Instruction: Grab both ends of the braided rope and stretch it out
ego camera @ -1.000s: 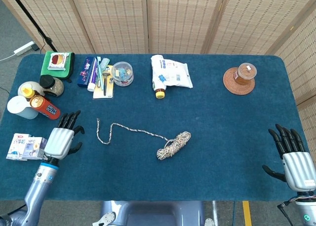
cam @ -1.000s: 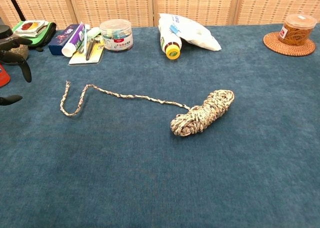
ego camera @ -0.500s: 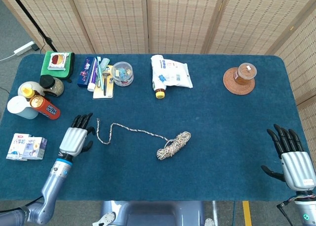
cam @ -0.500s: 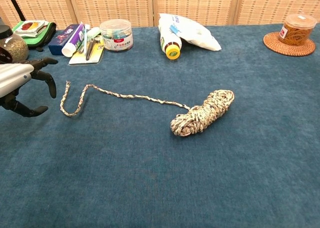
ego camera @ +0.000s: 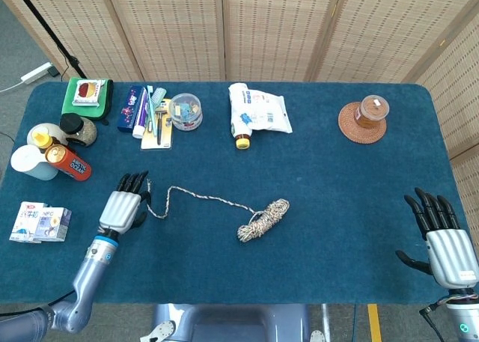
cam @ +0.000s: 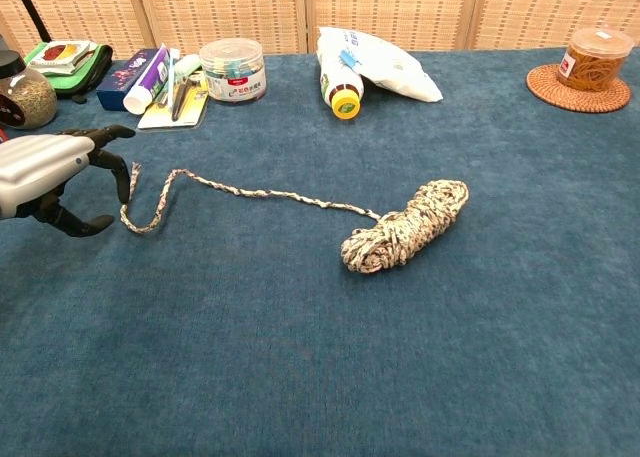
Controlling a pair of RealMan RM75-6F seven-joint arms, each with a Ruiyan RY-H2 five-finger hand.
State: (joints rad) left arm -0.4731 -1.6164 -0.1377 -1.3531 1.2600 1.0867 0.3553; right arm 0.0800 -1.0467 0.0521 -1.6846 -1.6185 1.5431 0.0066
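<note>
The braided rope (ego camera: 202, 198) lies on the blue table, its loose end (ego camera: 149, 183) hooked at the left and the rest wound in a coil (ego camera: 263, 218) near the middle. In the chest view the rope (cam: 260, 192) runs from the loose end (cam: 134, 169) to the coil (cam: 404, 227). My left hand (ego camera: 125, 206) (cam: 55, 172) hovers just left of the loose end, fingers apart and curved, holding nothing. My right hand (ego camera: 443, 236) stays at the table's right front corner, fingers spread, far from the coil.
Along the back stand a green pouch (ego camera: 87, 93), toothpaste and brushes (ego camera: 147, 111), a clear tub (ego camera: 185, 111), a white bag with a bottle (ego camera: 256, 114) and a jar on a coaster (ego camera: 364, 117). Cans and jars (ego camera: 56, 149) and small cartons (ego camera: 39, 224) crowd the left edge.
My left hand has moved right across the table, from beside the cartons to just beside the rope's loose end. The right hand and rope have stayed put.
</note>
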